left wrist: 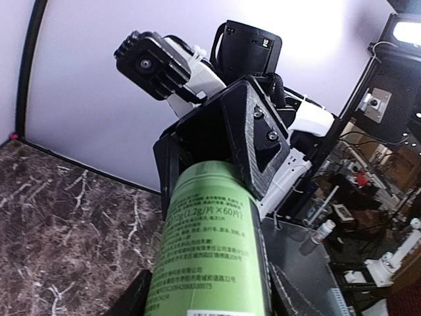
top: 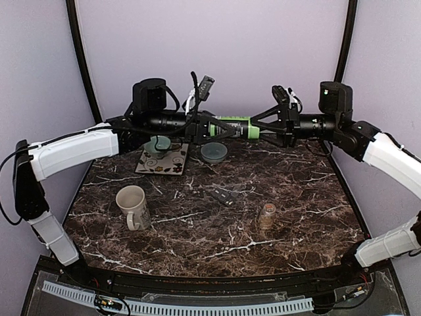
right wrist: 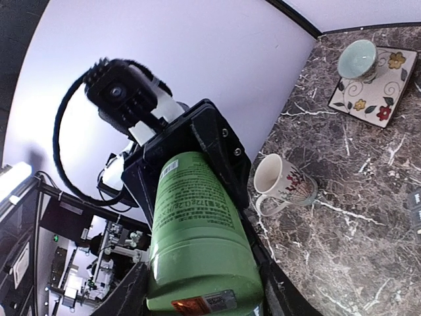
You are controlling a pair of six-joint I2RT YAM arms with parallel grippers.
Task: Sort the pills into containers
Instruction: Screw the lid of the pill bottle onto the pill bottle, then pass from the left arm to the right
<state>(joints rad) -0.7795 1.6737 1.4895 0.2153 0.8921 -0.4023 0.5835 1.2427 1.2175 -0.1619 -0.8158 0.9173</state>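
Green pill bottle (top: 240, 125) is held level in the air over the back of the marble table (top: 197, 237), spanned between the two arms. Probable reason: the left arm is handing it over to the right; which end carries the cap cannot be told. Left gripper (top: 223, 128) is part-spread, jaws clamped on one end of the bottle. Right gripper (top: 262, 126) pinches the opposite end likewise. Mug (top: 133, 205), small amber jar (top: 267, 215) and shallow grey dish (top: 214, 153) stand below, clear of both arms.

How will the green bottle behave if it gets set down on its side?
Probably rigid: the green bottle spans left gripper and right gripper without sagging. Its glossy round body looks slippery, and would likely roll on the marble table if laid flat.
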